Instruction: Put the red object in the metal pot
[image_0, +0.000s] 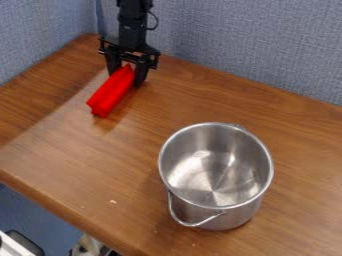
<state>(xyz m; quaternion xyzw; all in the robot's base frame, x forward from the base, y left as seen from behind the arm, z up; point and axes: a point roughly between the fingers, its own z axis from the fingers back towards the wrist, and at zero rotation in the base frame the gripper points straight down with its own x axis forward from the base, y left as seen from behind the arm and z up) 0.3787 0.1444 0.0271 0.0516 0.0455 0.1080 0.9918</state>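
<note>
Right now I have the red bar (112, 94) in the jaws (123, 67), which are closed on its far end over the far left part of the wooden worktop (74, 130). Its long axis runs from that far end down toward the near left, so most of its length sticks out on my side of the grip. I can't tell whether its underside touches the wood. The stainless-steel pot (215, 169) stands upright, nearer and to the right, well apart from the bar, its mouth open upward and nothing inside that I can see. What matters next, I judge, is lifting the bar above the rim and carrying it near and right. With the grip at one end, the free end might swing or catch the rim, so I'd centre the whole bar before letting go.
</note>
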